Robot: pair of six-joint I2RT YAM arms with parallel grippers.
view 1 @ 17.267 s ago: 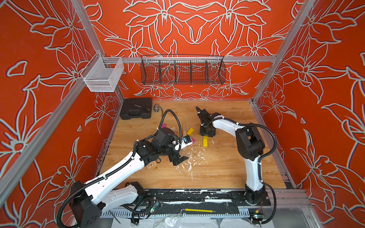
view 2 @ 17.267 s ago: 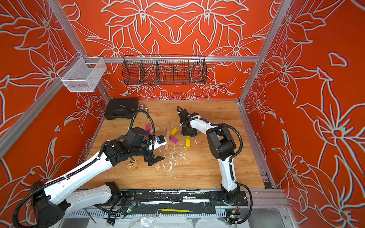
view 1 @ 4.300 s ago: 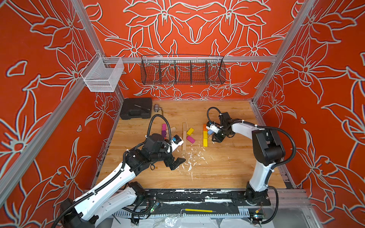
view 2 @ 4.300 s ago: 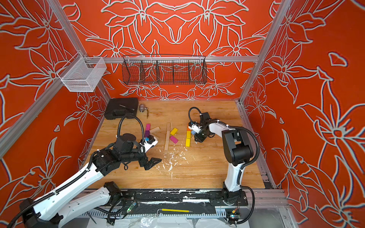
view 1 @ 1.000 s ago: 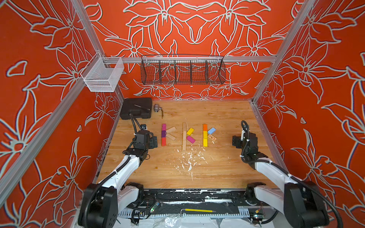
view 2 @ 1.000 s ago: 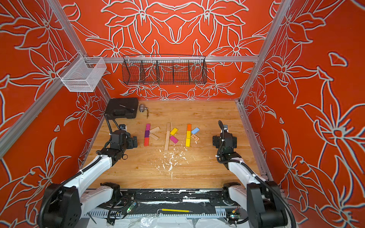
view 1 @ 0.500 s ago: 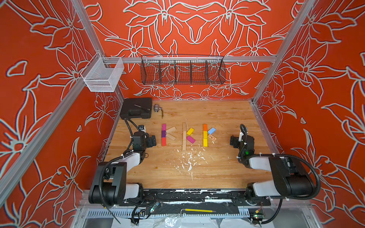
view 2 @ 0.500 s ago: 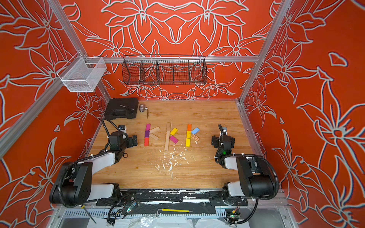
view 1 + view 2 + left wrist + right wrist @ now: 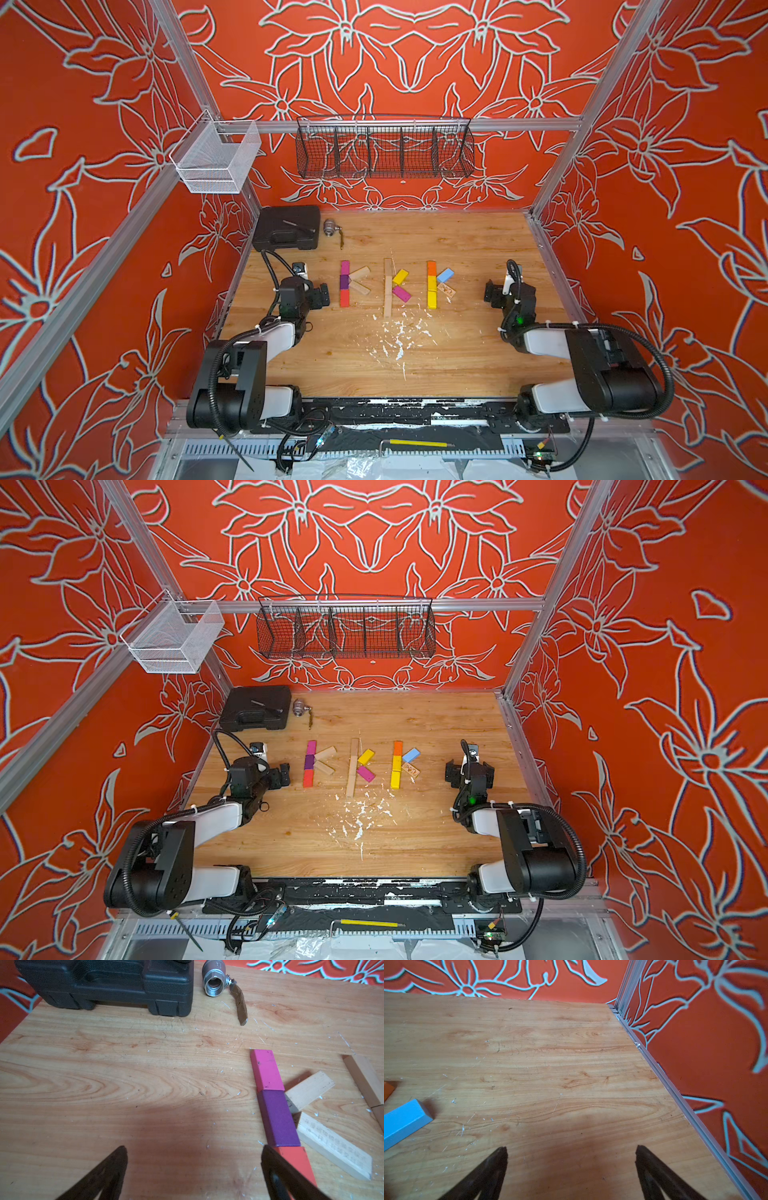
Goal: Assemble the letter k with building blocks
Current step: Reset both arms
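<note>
The left gripper (image 9: 193,1148) hung spread and empty, the building blocks (image 9: 388,286) laid as three K shapes just beside it, a red block (image 9: 297,1159) partly behind one finger (image 9: 270,1165). Ahead of it sat a black case (image 9: 108,982) and a metal valve (image 9: 215,979). The right gripper (image 9: 571,1147), likewise spread, held nothing, a light blue block (image 9: 402,1120) near.
</note>
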